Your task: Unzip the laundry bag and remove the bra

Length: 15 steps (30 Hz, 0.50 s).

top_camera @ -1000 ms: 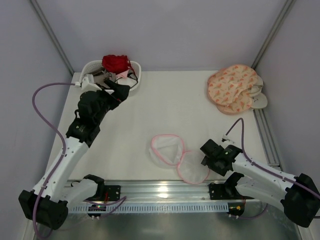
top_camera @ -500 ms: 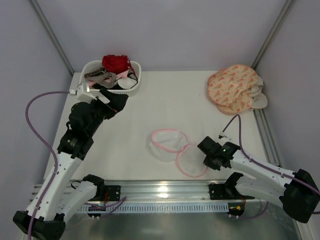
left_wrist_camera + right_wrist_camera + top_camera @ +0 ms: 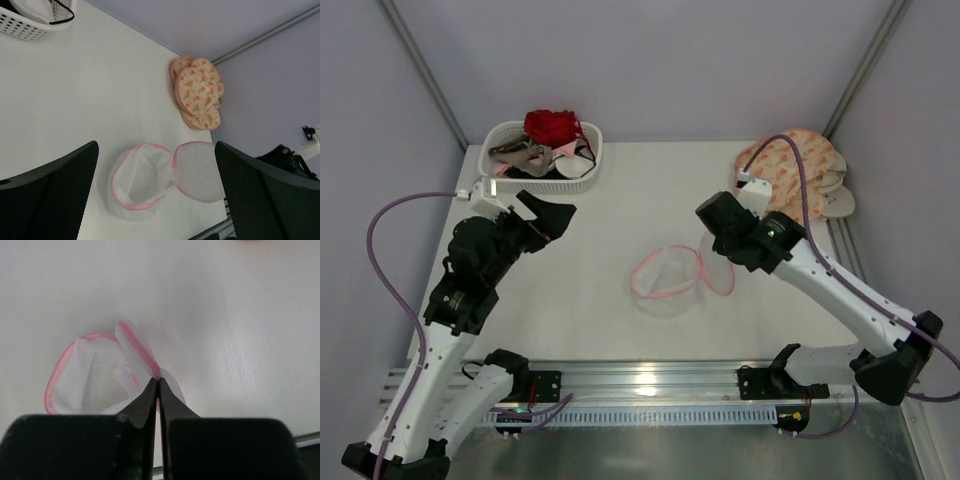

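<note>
mesh laundry bag (image 3: 665, 282) gapes open, pink rim pinched by right pincer (image 3: 158, 382).

The left arm (image 3: 428, 368) and right arm (image 3: 840, 295) have white rounded links and bulky black joints. A lilac cable (image 3: 370, 245) loops beside each. The left fingers (image 3: 52, 197) are black, seemingly with a fine dotted texture.
</note>
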Available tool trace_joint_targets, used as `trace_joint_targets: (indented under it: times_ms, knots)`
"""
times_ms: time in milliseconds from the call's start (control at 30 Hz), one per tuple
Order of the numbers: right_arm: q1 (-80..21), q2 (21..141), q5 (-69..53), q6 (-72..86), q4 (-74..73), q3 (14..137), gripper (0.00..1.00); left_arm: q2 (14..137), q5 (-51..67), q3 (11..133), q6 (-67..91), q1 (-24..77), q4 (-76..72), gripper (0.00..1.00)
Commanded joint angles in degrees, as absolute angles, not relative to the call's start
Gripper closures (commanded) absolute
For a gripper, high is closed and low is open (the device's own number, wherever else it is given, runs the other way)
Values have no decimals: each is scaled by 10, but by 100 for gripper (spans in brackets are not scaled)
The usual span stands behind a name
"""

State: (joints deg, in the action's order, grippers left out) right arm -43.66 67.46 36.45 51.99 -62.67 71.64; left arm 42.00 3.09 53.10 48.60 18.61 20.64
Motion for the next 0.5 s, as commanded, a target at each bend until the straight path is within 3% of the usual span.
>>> trace_joint_targets:
  times_ms: [0, 267, 467]
  knots:
    - [-436, 760, 405, 411, -607, 808, 96, 399, 46, 535, 474, 184, 224, 1]
    - [-474, 924, 314, 317, -488, 908, 96, 344, 26, 538, 473, 184, 268, 1]
    - [-518, 955, 135, 287, -305, 813, 96, 323, 8, 537, 470, 184, 291, 1]
